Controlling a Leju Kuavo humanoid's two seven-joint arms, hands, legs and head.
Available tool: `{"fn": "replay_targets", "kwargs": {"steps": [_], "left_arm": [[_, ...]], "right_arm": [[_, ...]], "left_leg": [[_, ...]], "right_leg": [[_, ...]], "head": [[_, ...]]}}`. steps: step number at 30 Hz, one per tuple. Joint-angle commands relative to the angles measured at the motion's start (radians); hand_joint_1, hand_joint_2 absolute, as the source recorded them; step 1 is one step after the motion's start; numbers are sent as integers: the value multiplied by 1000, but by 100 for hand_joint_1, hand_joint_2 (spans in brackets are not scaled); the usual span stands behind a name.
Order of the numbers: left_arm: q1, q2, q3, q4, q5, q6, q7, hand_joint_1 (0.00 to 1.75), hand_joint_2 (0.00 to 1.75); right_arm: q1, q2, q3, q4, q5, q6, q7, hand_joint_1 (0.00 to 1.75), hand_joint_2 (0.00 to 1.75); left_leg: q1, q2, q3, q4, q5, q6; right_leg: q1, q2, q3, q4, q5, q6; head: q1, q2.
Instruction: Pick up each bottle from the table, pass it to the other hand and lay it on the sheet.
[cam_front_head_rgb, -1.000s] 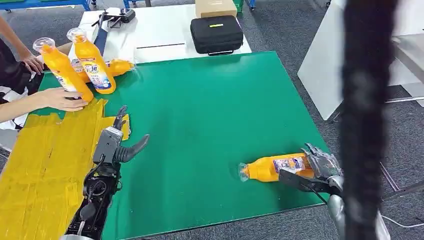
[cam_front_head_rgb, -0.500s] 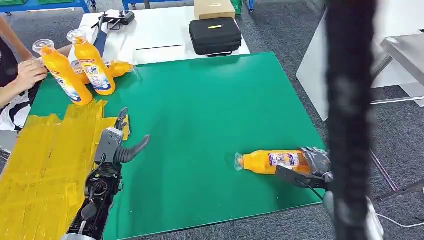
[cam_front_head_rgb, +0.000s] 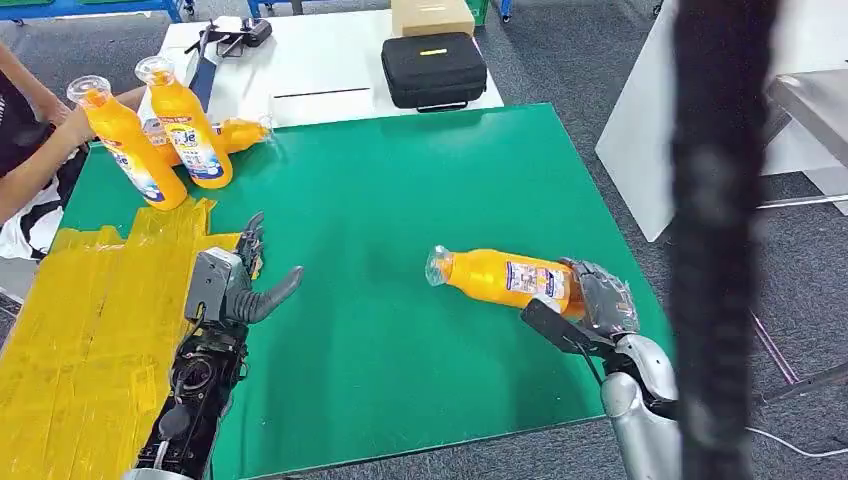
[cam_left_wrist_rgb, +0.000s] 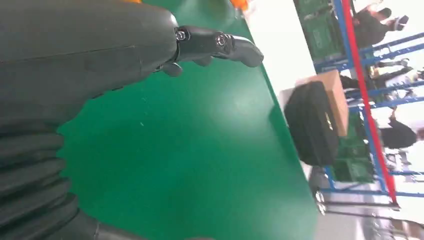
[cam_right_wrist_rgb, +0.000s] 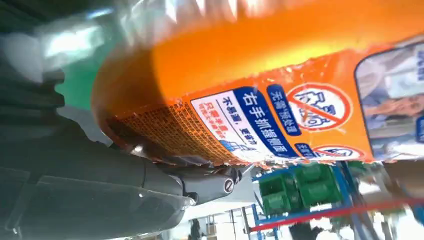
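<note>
My right hand grips the base of an orange bottle and holds it above the green table, cap pointing left. Seen from the right wrist, the bottle's label lies close against the fingers. My left hand hovers with its fingers apart at the edge of the yellow sheet, holding nothing; its fingers show over the green surface. Three more orange bottles sit at the far left: two leaning upright, one lying behind them.
A person's arm reaches in at the far left beside the bottles. A black case and a cardboard box sit on the white table behind. A blurred dark vertical object blocks the right side.
My right hand has lifted the bottle off the table and carried it leftward and up. The person's hand has let go of the leaning bottle and drawn back.
</note>
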Motion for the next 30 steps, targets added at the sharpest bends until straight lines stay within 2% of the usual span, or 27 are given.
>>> {"fn": "replay_targets", "kwargs": {"steps": [1,7,8,10,14,16,18,21,28,30], "left_arm": [[-12,3,-48,-64,58,-44,46,0,175],[-21,8,-65,-116,291,-130,101,0,175],[-26,12,-83,-116,367,-196,123,0,175],[-46,13,-132,-99,433,-234,149,0,175],[-81,13,-232,-76,467,-244,151,0,175],[-101,11,-260,-58,470,-241,150,0,175],[-114,5,-269,-43,471,-237,152,0,175],[-140,5,-292,-19,480,-231,150,0,175],[-141,11,-303,-20,489,-225,148,0,175],[-141,12,-304,-20,490,-224,147,0,175]], "right_arm": [[-72,86,-7,61,-28,-32,1,175,175],[-114,99,14,116,-157,-60,-26,175,175],[-127,96,35,148,-177,-37,-30,175,175],[-165,103,73,234,-201,-48,-50,175,175],[-230,127,114,329,-370,-54,-157,175,175],[-250,132,129,344,-456,-9,-194,175,175],[-253,135,137,341,-477,3,-200,175,175],[-268,153,169,326,-587,93,-247,175,175],[-274,149,195,319,-603,90,-233,175,175],[-273,147,197,319,-606,90,-233,175,175]], "left_leg": [[2,4,3,1,-3,-4],[2,3,4,1,-3,-5],[2,2,3,1,-2,-4],[1,1,0,0,-1,-2],[2,2,2,1,-2,-4],[1,1,0,1,-1,-3],[1,1,0,1,-1,-3],[1,0,1,1,-1,-3],[1,-1,0,0,0,-2],[2,1,5,2,-3,-5]], "right_leg": [[2,2,3,0,-1,-1],[2,1,4,0,-2,-2],[2,0,3,0,-1,-1],[1,0,1,-1,0,-1],[2,1,2,0,0,-1],[1,0,0,0,0,-1],[1,0,1,0,0,-1],[1,-1,1,0,0,-1],[1,-1,0,0,0,0],[2,-1,5,1,-3,-2]], "head": [[0,0],[0,0],[0,0],[0,0],[0,0],[0,0],[0,0],[0,0],[0,0],[0,0]]}}
